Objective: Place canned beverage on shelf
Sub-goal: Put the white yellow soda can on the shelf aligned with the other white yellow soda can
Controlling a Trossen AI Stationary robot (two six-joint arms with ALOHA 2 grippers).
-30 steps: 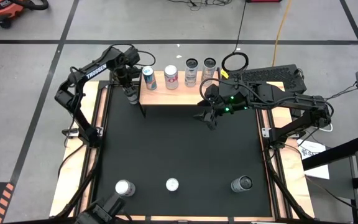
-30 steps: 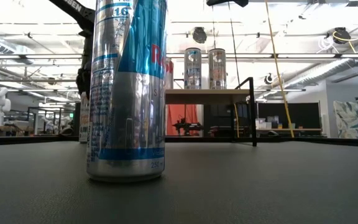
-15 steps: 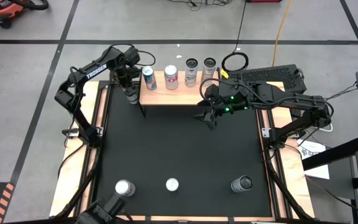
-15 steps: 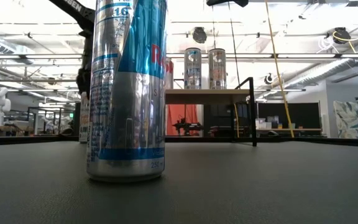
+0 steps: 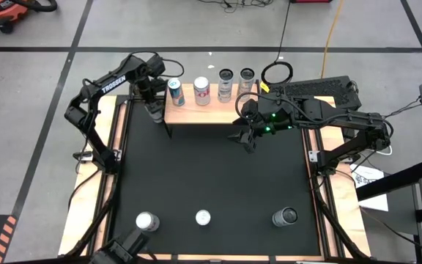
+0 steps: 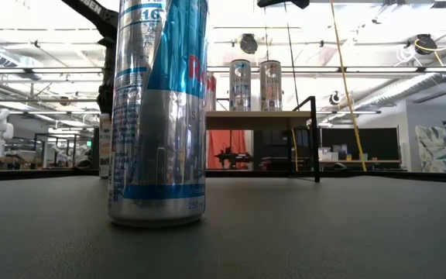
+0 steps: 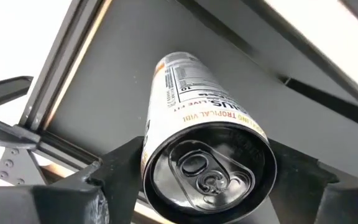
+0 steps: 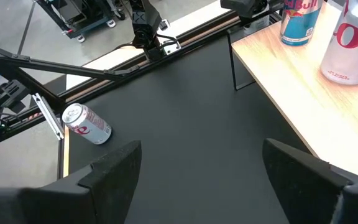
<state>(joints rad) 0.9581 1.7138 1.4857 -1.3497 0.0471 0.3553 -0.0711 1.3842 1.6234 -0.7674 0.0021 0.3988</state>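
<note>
Wood shelf (image 5: 209,105): sits at the mat's (image 5: 211,176) far edge, four cans (image 5: 202,90) upright in a row on it.
Left gripper (image 5: 154,111): clenched on a can (image 7: 194,134), held just beside the shelf's left end, likely awaiting placement.
Right gripper (image 5: 245,136): released, empty, waiting before the shelf's right end.
Spare cans (image 5: 203,218): three stand at the mat's near edge.

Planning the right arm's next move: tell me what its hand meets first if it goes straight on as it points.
Most likely the bare black mat: the open right hand tilts down at it. The shelf lies off to one side, though depth is unclear.
</note>
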